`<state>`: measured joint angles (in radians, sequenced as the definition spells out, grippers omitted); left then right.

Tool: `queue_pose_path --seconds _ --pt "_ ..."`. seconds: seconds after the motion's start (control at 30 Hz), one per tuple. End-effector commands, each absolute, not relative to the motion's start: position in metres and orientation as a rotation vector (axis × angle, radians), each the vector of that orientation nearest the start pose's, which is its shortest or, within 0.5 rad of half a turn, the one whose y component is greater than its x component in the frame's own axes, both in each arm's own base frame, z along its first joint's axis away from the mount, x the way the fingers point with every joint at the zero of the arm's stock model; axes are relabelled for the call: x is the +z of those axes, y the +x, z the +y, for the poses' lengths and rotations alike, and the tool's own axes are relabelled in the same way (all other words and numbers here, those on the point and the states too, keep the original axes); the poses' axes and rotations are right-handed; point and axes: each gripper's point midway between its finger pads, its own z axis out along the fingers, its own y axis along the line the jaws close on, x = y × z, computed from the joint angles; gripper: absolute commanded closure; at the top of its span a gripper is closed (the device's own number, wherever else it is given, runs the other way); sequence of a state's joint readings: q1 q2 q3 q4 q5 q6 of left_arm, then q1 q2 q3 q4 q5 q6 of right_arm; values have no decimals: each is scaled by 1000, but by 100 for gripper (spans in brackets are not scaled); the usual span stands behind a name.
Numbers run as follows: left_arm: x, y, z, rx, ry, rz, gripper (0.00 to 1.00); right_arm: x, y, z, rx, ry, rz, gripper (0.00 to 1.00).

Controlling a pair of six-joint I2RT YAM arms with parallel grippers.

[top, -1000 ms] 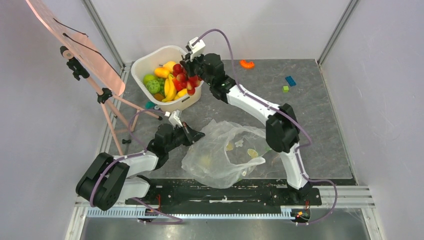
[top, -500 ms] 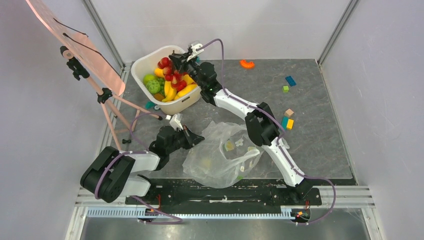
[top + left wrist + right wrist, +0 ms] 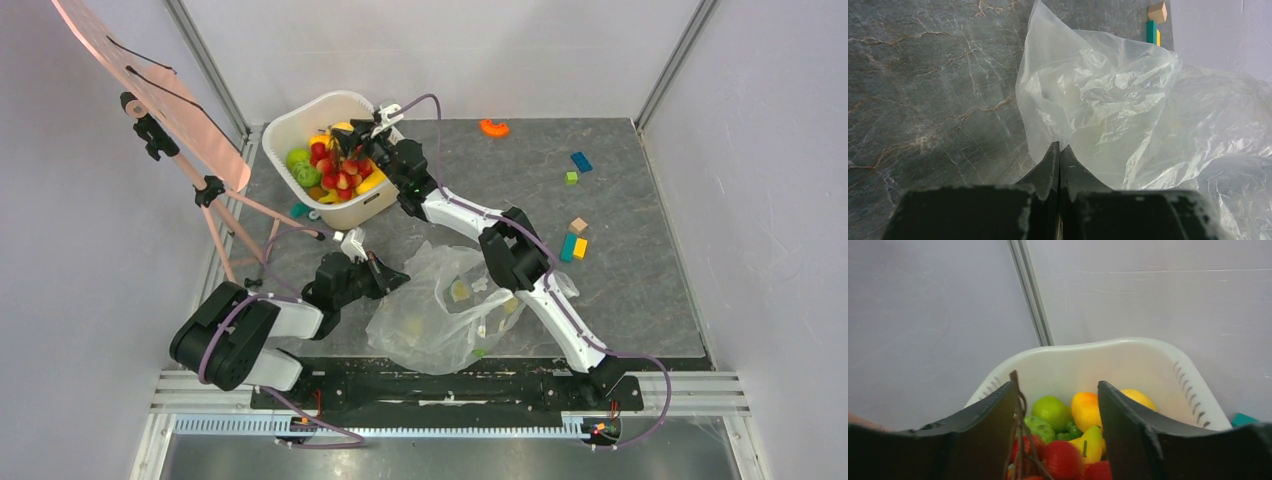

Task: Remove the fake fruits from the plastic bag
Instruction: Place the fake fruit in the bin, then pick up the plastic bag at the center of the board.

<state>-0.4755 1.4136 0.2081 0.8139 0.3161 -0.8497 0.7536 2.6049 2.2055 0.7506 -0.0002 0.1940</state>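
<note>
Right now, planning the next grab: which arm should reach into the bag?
Probably the right. The right gripper stands open over the white tub, free to reach over. The left gripper is shut on the edge of the plastic bag; releasing would likely let it slump.

**Twin arms in white and black**
The left arm [image 3: 290, 322] and right arm [image 3: 555, 305] wear glossy white shells between chunky black joint housings. Purple cables [image 3: 432, 97] run along both from the black base rail [image 3: 440, 385] at six o'clock, and each ends in matte black wedge fingers [image 3: 1128, 440].
</note>
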Motion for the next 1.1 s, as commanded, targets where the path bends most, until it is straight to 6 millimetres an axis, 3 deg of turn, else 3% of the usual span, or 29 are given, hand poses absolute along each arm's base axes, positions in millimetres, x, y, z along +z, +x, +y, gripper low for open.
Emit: queue_pose_path --seconds 0.0,0.1,0.13,0.17,0.33,0.47,0.63,0.8,0.97,1.07 --pt "62 254 -228 -1185 -180 2088 98 337 519 490 791 -334 1055 27" --pt "65 254 -231 -1203 -170 2084 98 365 509 462 776 -314 1025 12" --pt "67 255 -232 -1208 -166 2082 98 366 506 452 768 -308 1025 8" --pt "69 255 -233 -1210 -160 2082 98 383 500 438 759 -294 1000 7" --pt "86 263 -238 -1217 -130 2065 98 421 456 368 636 -261 965 4" --pt "112 277 -245 -1191 -81 2060 98 435 409 292 471 -204 1020 4" --pt "154 295 -262 -1215 23 2019 98 410 350 203 328 -99 1137 5" --pt "196 303 -292 -1353 184 1966 98 387 297 142 283 -29 1168 6" --pt "233 292 -319 -1397 330 1914 98 376 270 106 239 24 1190 6" --pt "243 284 -331 -1369 403 1907 98 370 264 95 215 39 1210 6"
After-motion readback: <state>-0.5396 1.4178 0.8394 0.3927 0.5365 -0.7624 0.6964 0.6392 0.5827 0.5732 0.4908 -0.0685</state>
